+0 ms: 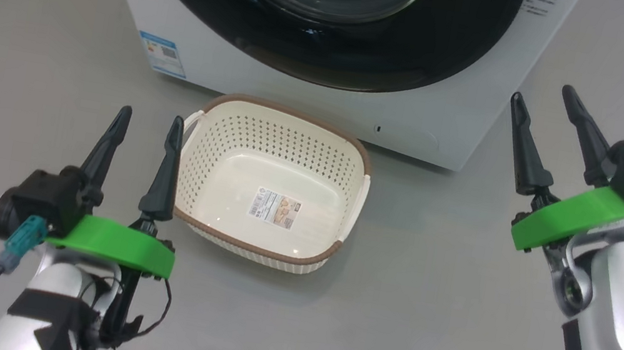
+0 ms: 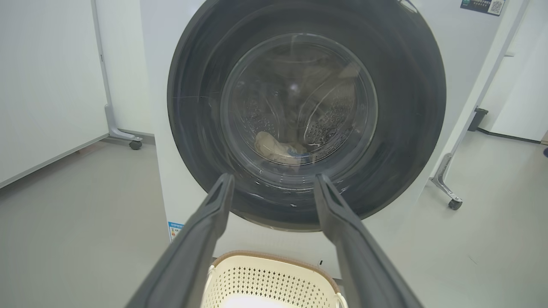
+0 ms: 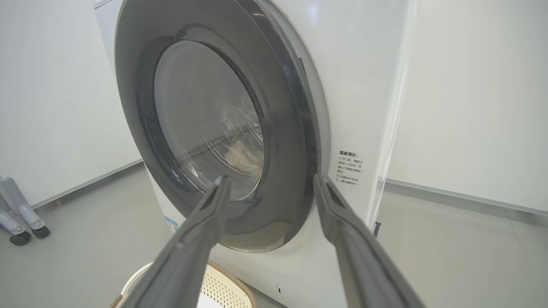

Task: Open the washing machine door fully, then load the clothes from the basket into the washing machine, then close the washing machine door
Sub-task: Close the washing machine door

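**Jaws wide, nothing held**

Jaws of left gripper (image 1: 151, 115) and right gripper (image 1: 542, 93) are spread wide; nothing is gripped. Basket (image 1: 268, 136) is seen empty on the floor (image 1: 21, 57) before the washing machine (image 1: 459, 130). Clothes (image 2: 278, 147) are seen through the glass (image 2: 257, 85), inside the drum (image 2: 334, 119). Washing machine door (image 2: 197, 107) is judged shut; no step is judged left.

The washing machine door (image 2: 306, 55) shut, clothes (image 2: 276, 149) seemingly inside, empty basket (image 1: 267, 142) before it.
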